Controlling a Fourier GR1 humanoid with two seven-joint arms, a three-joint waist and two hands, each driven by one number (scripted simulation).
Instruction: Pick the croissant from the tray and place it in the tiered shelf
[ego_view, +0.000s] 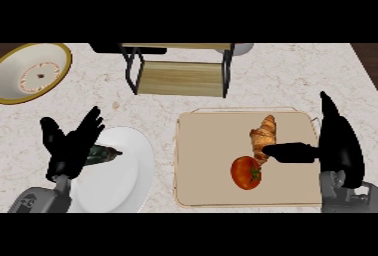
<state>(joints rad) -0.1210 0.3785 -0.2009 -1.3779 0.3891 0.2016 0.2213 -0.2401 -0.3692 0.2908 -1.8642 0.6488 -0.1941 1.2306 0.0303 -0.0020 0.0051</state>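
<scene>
The golden-brown, curved croissant (263, 134) lies on the flat beige rectangular tray (207, 150), in its right half, with one tip pointing up and away from the robot and the other pointing down towards a round red tomato (246, 172). The tomato sits on the same tray just below the croissant's lower end, touching it or nearly so.

The right hand (336, 145) stands over the tray's right edge. Its fingers (328, 107) are straight and point away from the robot, curled round nothing, while the thumb (291, 152) stretches sideways across the tray to the croissant's lower tip. Whether the thumb actually touches the pastry cannot be told.

The left hand (68, 147) rests at the lower left with its fingers spread and straight, holding nothing, above the left rim of a round white plate (122, 170). A small dark green item (102, 154) lies on that plate just beside the hand.

The tiered shelf (181, 77), a black metal frame with light wooden boards, stands beyond the tray at the top centre of the pale speckled stone counter (295, 75). A round white dish with a gold rim (29, 72) sits at the far left.
</scene>
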